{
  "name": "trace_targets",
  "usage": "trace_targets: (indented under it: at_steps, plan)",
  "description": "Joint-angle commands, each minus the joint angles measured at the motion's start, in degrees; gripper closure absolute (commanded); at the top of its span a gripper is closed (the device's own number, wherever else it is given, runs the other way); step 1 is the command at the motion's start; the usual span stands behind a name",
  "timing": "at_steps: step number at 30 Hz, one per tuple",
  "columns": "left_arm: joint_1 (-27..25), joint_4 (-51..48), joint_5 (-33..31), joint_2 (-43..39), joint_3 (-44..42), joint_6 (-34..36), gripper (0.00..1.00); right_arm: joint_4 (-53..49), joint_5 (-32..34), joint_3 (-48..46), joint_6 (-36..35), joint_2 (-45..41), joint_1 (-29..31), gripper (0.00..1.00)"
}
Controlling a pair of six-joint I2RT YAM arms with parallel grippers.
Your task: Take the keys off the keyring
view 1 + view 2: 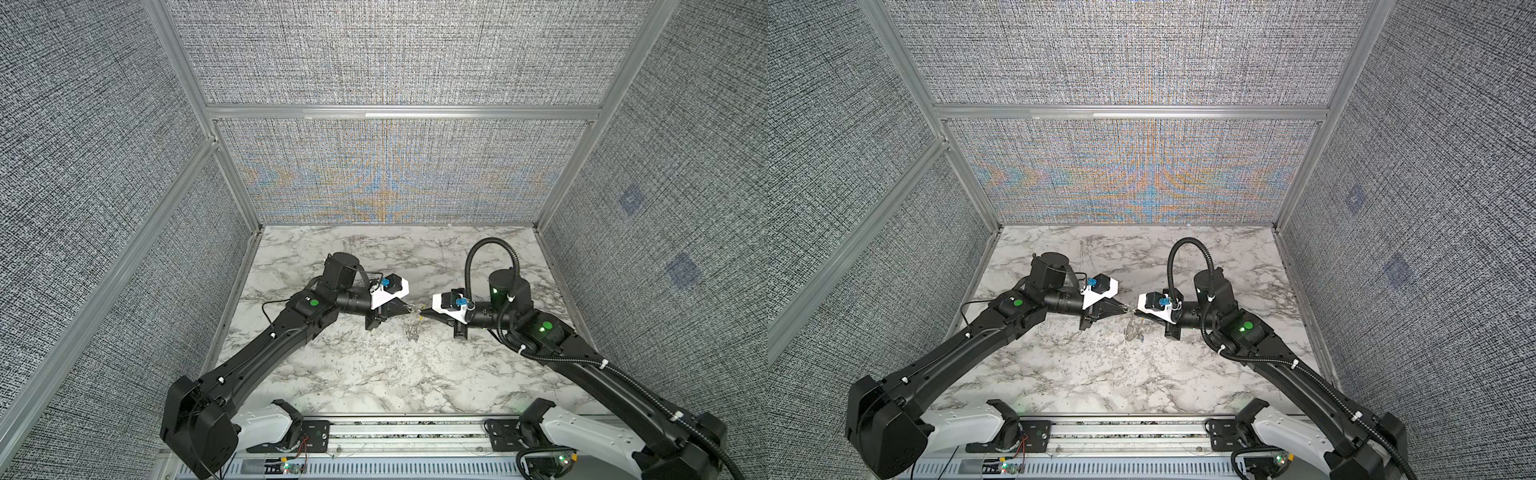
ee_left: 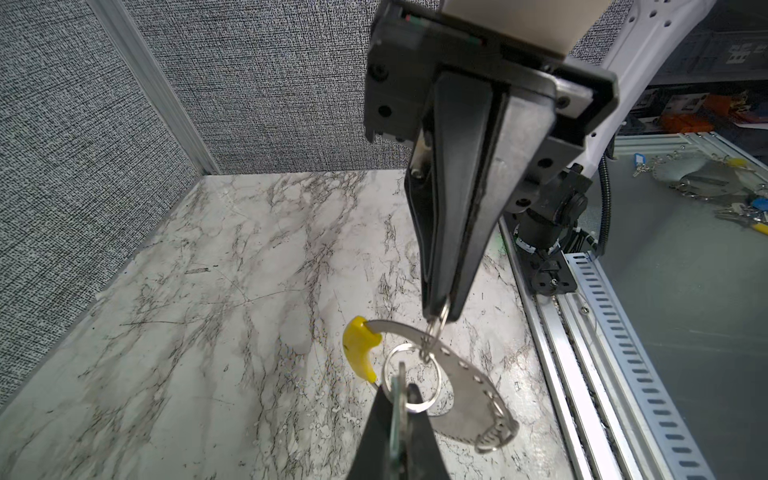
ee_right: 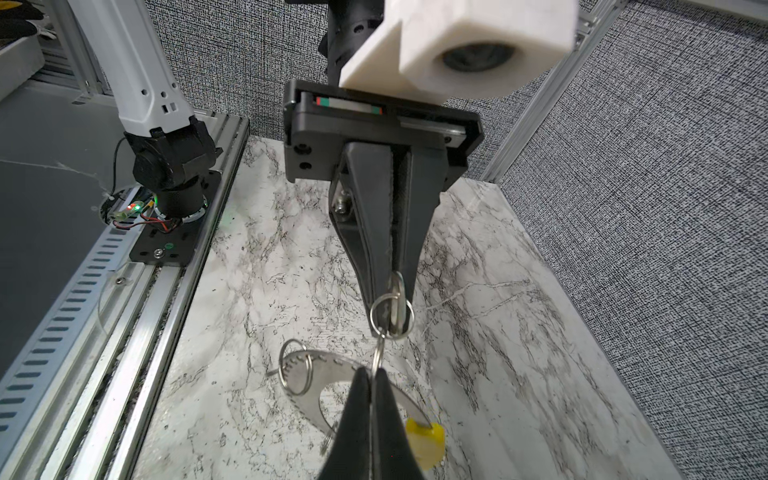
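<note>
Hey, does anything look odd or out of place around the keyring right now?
Nothing damaged or spilled. The one oddity: the keyring, a flat crescent with a yellow sleeve, dangles tilted above the marble table, strung between the left end effector, shut on a pale key, and the right end effector, pinching a small ring.

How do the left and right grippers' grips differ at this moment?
The left gripper pinches the silvery key edge-on; the right gripper pinches a small split ring. In both top views the left gripper reaches in from the left, the right gripper from the right. Both are shut, tips nearly meeting, the keyring hanging below them.
</note>
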Motion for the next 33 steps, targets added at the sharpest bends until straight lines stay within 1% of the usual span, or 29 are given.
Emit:
trace_targets:
  at_steps: [1,8,17,23,33]
  plan:
    - [0.66,-1.8,-0.33,0.39,0.65,0.97,1.0,0.11,-1.41,-0.17,0.1,-0.32,0.19,1.0]
    - [0.67,-1.9,0.21,0.51,0.53,1.52,1.0,4.08,-3.1,-0.48,3.9,-0.25,0.19,1.0]
    - [0.7,1.57,0.34,-1.35,-0.53,2.4,1.0,5.97,-5.06,0.23,8.99,0.96,0.16,1.0]
    - [0.48,3.92,1.28,-2.27,-1.35,1.84,1.0,10.36,-6.1,-0.29,13.84,1.68,-0.02,1.0]
    - [0.31,6.16,2.39,-2.77,-2.67,-0.09,1.0,16.58,-7.21,-1.51,19.71,2.03,-1.83,1.0]
